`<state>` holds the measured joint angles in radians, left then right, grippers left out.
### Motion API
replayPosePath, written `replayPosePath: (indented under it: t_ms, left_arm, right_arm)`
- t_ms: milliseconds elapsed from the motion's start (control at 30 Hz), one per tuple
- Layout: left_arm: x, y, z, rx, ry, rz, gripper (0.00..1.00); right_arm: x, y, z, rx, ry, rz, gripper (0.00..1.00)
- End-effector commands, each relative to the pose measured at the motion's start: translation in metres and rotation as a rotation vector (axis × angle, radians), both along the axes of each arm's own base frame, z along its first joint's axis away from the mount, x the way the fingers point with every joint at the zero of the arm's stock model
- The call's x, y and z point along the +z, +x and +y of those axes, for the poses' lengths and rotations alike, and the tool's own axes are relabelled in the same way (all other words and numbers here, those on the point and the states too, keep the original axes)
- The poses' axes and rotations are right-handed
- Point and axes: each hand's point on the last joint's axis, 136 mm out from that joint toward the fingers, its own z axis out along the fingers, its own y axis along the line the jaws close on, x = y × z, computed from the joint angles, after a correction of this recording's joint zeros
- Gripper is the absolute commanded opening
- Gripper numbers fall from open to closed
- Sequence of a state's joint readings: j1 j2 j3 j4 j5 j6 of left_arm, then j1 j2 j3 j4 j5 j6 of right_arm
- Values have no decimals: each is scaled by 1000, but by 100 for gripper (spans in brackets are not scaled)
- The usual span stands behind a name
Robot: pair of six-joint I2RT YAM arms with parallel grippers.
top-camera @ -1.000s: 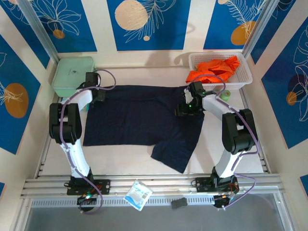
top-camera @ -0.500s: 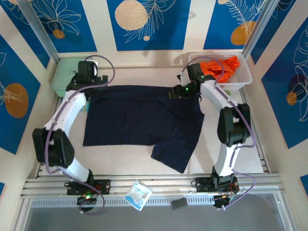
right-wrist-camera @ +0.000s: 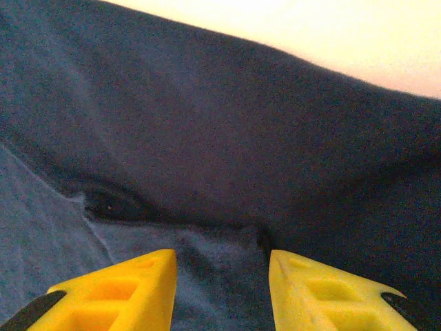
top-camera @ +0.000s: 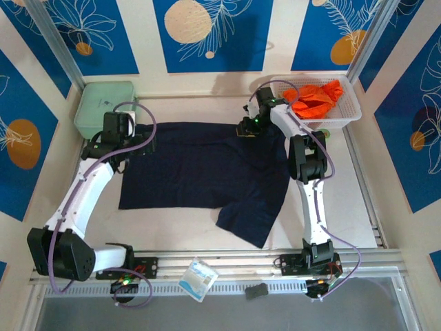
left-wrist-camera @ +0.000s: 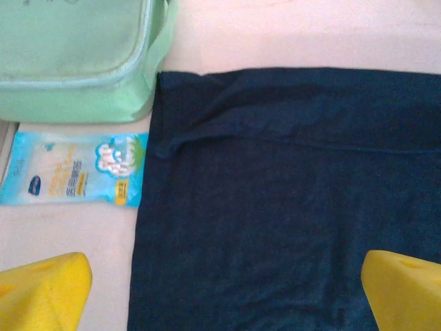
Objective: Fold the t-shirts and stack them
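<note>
Left gripper and right gripper hang over the far edge of the navy t-shirt. Their fingers are too small to read. The orange t-shirt lies bunched in a white basket.

From the left wrist, 2 yellow fingers are spread wide and hold nothing. A wipes packet and a green case lie beside the shirt.

From the right wrist, 2 fingers are apart over a dark, blurry fold.

Matt, soft-knit navy t-shirt lies on a smooth, pale table. Pale green woven-fabric case; beside it, a glossy plastic wipes packet.
</note>
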<state>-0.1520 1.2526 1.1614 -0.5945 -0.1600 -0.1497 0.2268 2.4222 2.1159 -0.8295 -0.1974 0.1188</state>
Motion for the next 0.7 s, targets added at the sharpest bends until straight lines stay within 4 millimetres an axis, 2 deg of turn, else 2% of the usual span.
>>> replayPosePath:
  t_ms: [0, 167, 667]
  left_arm:
    - [7, -10, -6, -4, -47, -15, 100]
    - [3, -8, -9, -7, -62, -1, 100]
    - [1, -6, -10, -6, -69, -1, 100]
  right_arm:
    - [-7, -4, 2, 16, 26, 49, 41]
    - [-15, -4, 5, 12, 45, 71, 41]
    - [-12, -7, 15, 21, 95, 91, 38]
